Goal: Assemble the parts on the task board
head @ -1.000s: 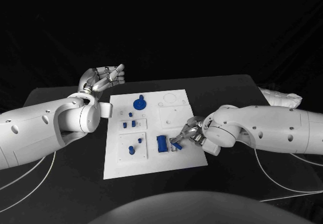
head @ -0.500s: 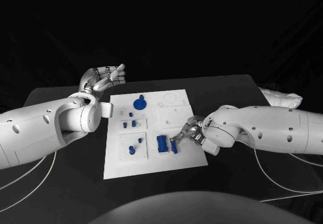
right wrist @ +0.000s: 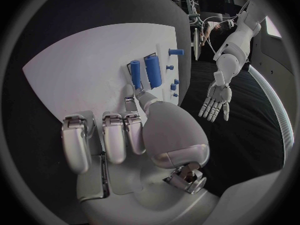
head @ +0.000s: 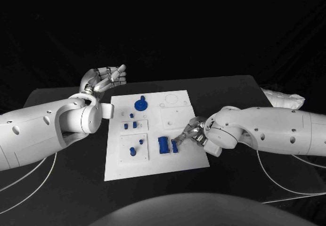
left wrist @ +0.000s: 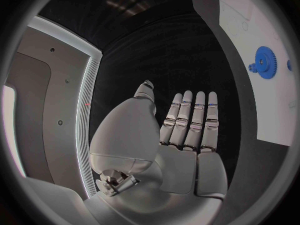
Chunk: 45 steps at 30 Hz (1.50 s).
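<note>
The white task board [head: 153, 162] lies mid-table. On it a wide blue block [head: 163, 144] lies with a slim blue bar [head: 175, 146] close beside it, roughly parallel. My right hand [head: 192, 135] rests at the board's right edge, fingers curled in, and one fingertip [right wrist: 128, 92] touches the end of the slim bar [right wrist: 135, 74] next to the block [right wrist: 152, 71]. A blue gear [head: 141, 104] sits at the board's far end. My left hand [head: 101, 80] hangs raised past the board's far left corner, its fingers [left wrist: 190, 120] straight and holding nothing.
Small blue pegs [head: 130, 125] stand in the board's left middle panel, two more [head: 136, 147] in the panel below. A blue peg [right wrist: 177, 51] sticks up beyond the block. A white crumpled thing [head: 282, 99] lies at the table's far right.
The slim blue bar has swung from a tilted lie to rest alongside the wide block, and my right hand has crept slightly left with it. The left hand is still.
</note>
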Each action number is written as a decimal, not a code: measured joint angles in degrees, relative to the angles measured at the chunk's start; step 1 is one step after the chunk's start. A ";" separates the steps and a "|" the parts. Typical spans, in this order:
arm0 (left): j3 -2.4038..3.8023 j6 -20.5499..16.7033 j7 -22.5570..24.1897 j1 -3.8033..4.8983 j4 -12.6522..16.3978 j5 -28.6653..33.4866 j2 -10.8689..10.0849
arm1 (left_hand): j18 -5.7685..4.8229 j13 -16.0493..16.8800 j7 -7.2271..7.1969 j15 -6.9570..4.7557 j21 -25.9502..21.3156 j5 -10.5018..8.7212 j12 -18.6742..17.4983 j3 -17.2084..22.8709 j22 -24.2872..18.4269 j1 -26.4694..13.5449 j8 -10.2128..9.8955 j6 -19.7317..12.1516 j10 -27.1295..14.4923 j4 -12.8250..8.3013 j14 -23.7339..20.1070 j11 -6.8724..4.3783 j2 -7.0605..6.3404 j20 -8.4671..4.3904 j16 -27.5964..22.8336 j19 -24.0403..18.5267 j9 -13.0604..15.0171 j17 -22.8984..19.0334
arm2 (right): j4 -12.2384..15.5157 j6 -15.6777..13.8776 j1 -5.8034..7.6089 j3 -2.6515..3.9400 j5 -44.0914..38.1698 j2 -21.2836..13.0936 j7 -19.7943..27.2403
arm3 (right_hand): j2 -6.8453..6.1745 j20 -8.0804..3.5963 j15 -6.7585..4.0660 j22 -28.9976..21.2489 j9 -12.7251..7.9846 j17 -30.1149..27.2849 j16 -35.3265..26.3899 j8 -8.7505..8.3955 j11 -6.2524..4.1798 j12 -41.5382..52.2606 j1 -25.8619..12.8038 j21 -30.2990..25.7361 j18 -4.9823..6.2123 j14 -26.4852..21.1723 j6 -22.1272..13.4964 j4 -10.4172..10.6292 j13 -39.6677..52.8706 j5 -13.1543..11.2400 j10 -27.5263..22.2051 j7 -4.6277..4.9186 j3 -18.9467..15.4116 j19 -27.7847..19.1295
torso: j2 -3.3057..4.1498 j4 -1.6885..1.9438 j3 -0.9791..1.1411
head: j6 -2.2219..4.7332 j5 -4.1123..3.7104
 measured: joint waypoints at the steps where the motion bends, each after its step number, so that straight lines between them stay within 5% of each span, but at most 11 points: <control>1: -0.01 0.01 0.00 0.00 0.00 0.00 0.00 | 0.00 0.00 0.00 0.00 0.00 0.00 0.00 0.00 0.00 0.00 0.00 0.00 0.00 0.00 0.00 0.00 0.00 0.00 0.00 0.00 0.00 0.00 | 0.04 -0.02 0.00 0.00 -0.01 -0.03 0.00 | -0.35 0.00 0.00 0.00 0.00 0.00 0.00 0.00 0.00 0.00 -0.34 0.00 0.00 0.00 0.09 0.23 0.00 0.00 0.00 -0.09 -0.23 0.00 | 0.00 0.01 0.01 | 0.00 -0.03; 5: 0.00 0.02 -0.01 -0.01 0.00 0.00 -0.05 | 0.00 0.00 0.00 0.00 0.00 0.00 0.00 0.00 0.00 0.00 0.00 0.00 0.00 0.00 0.00 0.00 0.00 0.00 0.00 0.00 0.00 0.00 | 0.44 -0.21 0.00 0.00 -0.18 -0.50 0.00 | -1.37 -0.42 -0.47 0.00 0.50 0.00 0.00 0.90 -0.61 0.00 -1.92 0.00 0.00 0.02 1.90 1.41 -0.01 -2.15 -0.01 -0.62 -1.44 0.01 | 0.00 0.02 0.01 | 0.00 -0.05; 11: 0.01 0.04 -0.02 -0.01 0.07 0.00 -0.23 | 0.00 0.00 0.00 0.00 0.00 0.00 0.00 0.00 -0.17 0.00 0.23 0.00 0.00 0.00 0.00 0.00 0.00 0.00 0.33 0.00 0.00 -0.20 | 2.37 -0.13 0.08 -0.01 -1.77 -2.56 0.00 | -2.71 -1.85 -1.95 -0.01 4.65 0.00 0.00 4.49 -1.84 0.00 -5.27 0.00 0.00 0.10 3.40 3.94 -0.01 -6.79 0.01 -1.75 -5.55 0.00 | 0.00 0.03 0.00 | 0.00 0.27; 13: 0.01 0.04 -0.02 -0.01 0.10 0.00 -0.26 | 0.00 0.00 0.00 0.00 0.00 0.00 0.00 0.00 -0.17 0.00 0.23 0.00 0.00 0.00 0.00 0.00 0.00 0.00 0.33 0.00 0.00 -0.20 | 3.21 0.24 0.22 -0.01 -2.63 -3.36 -0.03 | -2.60 -2.45 -2.43 -0.01 7.58 0.00 0.00 6.65 -2.45 0.00 -5.93 0.00 0.00 0.07 3.14 5.08 -0.01 -6.92 0.03 -2.01 -7.29 -0.01 | 0.01 0.03 0.00 | 0.00 0.30; 15: 0.01 0.04 -0.03 -0.01 0.14 0.00 -0.29 | 0.00 0.00 0.00 0.00 0.00 0.00 0.00 0.00 -0.17 0.00 0.23 0.00 0.00 0.00 0.00 0.00 0.00 0.00 0.33 0.00 0.00 -0.20 | 4.20 0.89 0.36 -0.01 -3.72 -4.16 -0.12 | -2.56 -3.14 -2.98 -0.01 12.99 0.00 0.00 10.22 -3.07 0.00 -5.98 0.00 0.00 0.09 0.99 6.38 -0.01 -6.92 0.00 -2.75 -9.56 -0.01 | 0.02 0.03 0.00 | 0.00 0.32; 20: 0.01 0.04 -0.04 -0.01 0.14 0.00 -0.31 | 0.00 0.00 0.00 0.00 0.00 0.00 0.00 0.00 -0.17 0.00 0.23 0.00 0.00 0.00 0.00 0.00 0.00 0.00 0.33 0.00 0.00 -0.20 | 5.93 3.47 0.48 -0.01 -6.16 -5.20 -0.60 | -1.33 -3.20 -3.38 -0.01 21.32 0.00 0.00 15.83 -3.07 0.00 -4.74 0.00 0.00 0.10 -1.91 8.00 -0.01 -7.15 0.00 -3.31 -12.14 -0.08 | 0.03 0.00 0.00 | 0.00 0.39; 23: 0.01 0.05 -0.04 0.00 0.14 -0.01 -0.30 | 0.00 0.00 0.00 0.00 0.00 0.00 0.00 0.00 -0.17 0.00 0.23 0.00 0.00 0.00 0.00 0.00 0.00 0.00 0.33 0.00 0.00 -0.20 | 6.47 5.90 0.49 0.00 -7.31 -5.36 -1.11 | -0.57 -3.38 -3.38 -0.01 24.15 0.00 0.00 17.59 -3.48 0.00 -3.99 0.00 0.00 0.10 -2.84 8.44 -0.01 -7.15 0.01 -3.53 -12.58 0.10 | 0.03 -0.01 0.00 | 0.00 0.28; 33: 0.01 0.09 -0.05 0.00 0.06 -0.01 -0.24 | 0.00 0.00 0.00 0.00 0.00 0.00 0.00 0.00 -0.22 0.00 0.23 0.00 0.00 0.00 0.00 0.00 0.00 0.00 0.33 0.00 0.00 -0.25 | 6.35 11.96 0.20 -0.01 -9.39 -4.25 -2.60 | 0.61 -3.58 -3.79 -0.02 26.89 0.00 0.00 19.22 -3.64 0.00 -3.86 0.00 0.00 0.11 -3.04 9.06 0.00 -7.15 -0.12 -3.73 -13.20 -0.10 | 0.00 0.03 0.01 | 0.00 0.05; 45: 0.01 0.12 -0.07 0.00 0.09 -0.01 -0.27 | 0.00 0.00 0.00 0.00 0.00 0.00 0.00 0.00 -0.22 0.00 0.23 0.00 0.00 0.00 0.00 0.00 0.00 0.00 0.33 0.00 0.00 -0.25 | 4.39 13.65 -0.26 -0.02 -10.51 -2.67 -3.09 | 1.68 -3.58 -3.79 0.03 27.71 0.04 0.00 19.52 -3.89 0.00 -3.26 0.00 0.00 0.11 -3.25 9.22 0.00 -7.15 0.00 -3.94 -13.36 -0.10 | 0.00 0.06 0.00 | 0.00 0.10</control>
